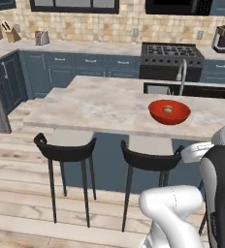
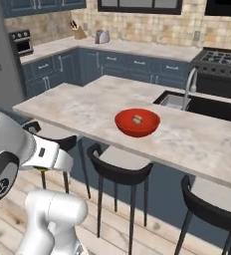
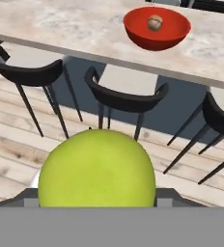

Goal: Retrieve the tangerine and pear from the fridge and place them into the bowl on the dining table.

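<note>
Yellow-green pear [image 3: 97, 169]; glossy red bowl [image 3: 156, 29] holding a tan-brown tangerine [image 3: 155, 22]; beige marbled table [image 1: 100, 106]; black stools [image 1: 66, 147].

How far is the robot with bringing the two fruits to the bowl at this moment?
Done: the tangerine lies in the bowl on the dining table. In hand: the pear sits in the gripper, low beside the stools. Left: lifting the pear over the table edge and releasing it into the bowl.
</note>
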